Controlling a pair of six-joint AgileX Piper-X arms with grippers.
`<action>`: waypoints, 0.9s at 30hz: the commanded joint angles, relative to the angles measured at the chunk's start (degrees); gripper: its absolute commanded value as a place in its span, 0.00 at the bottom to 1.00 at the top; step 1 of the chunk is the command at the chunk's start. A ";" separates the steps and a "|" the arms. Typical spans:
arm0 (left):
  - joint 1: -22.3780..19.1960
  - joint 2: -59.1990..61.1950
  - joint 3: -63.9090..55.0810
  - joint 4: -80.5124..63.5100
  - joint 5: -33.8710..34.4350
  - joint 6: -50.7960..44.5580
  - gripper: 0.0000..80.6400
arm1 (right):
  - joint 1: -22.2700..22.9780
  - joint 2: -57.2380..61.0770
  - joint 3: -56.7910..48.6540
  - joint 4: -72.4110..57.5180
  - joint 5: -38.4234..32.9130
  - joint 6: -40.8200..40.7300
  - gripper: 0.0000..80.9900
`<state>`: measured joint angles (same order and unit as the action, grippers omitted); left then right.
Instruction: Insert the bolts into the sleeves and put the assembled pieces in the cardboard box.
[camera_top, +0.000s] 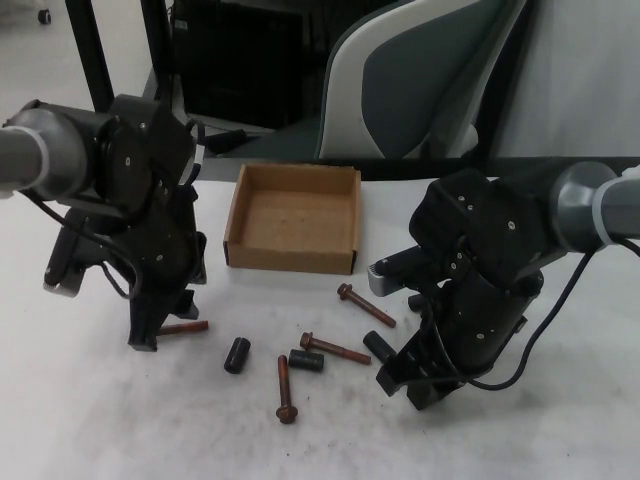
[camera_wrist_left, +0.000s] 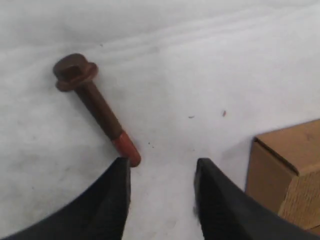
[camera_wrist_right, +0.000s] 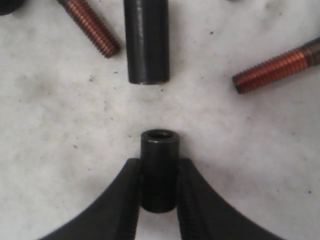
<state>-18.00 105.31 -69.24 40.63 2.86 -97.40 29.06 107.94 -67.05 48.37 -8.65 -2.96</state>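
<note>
Sleeve (camera_wrist_right: 160, 172) first: a short black one is clamped between the fingers of my right gripper (camera_wrist_right: 159, 162), both fingers pressed against its sides, its open bore facing away from the wrist. I cannot tell whether it rests on the bench (camera_wrist_right: 60, 115) or hangs just above. Ahead of it in the right wrist view, near but apart, lies a second sleeve (camera_wrist_right: 146, 40). One coppery threaded bolt end (camera_wrist_right: 90, 27) is at the upper left of the frame and another thread end (camera_wrist_right: 272, 65) at the right edge.

My left gripper (camera_wrist_left: 162, 167) is spread open, bare bench in the gap between its fingers. A rusty flanged bolt (camera_wrist_left: 92, 105) lies flat toward the upper left of that frame, its red-tipped thread just beside one fingertip (camera_wrist_left: 122, 172), outside the gap. A corner of the cardboard box (camera_wrist_left: 287, 165) shows at the lower right.

In the high view my left arm (camera_top: 150, 230) is at the left of the frame and my right arm (camera_top: 480, 280) at the lower right, with the box at upper centre between them. Below the box, loose on the bench, lie an upper bolt (camera_top: 366, 305), a middle bolt (camera_top: 335, 348) and a lower bolt (camera_top: 285, 388). There is also a black left sleeve (camera_top: 237, 354) and a centre sleeve (camera_top: 306, 361) just beside the middle bolt's head. A third sleeve (camera_top: 378, 346) lies just beside my right arm's fingers.
</note>
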 joint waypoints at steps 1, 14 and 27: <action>0.11 -0.04 -0.42 1.97 -1.69 -0.73 0.50 | -0.03 1.21 0.82 3.16 -1.12 -0.49 0.00; 1.44 0.49 -0.42 3.08 -6.26 -2.69 0.43 | -0.03 1.21 0.82 3.11 -1.12 -1.13 0.00; 1.44 2.68 -0.42 3.28 -5.21 -2.67 0.43 | -0.03 1.21 0.82 2.97 -1.12 -1.28 0.00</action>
<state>-16.63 107.55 -69.39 43.78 -2.38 -99.97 29.06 107.94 -67.05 48.37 -8.72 -3.78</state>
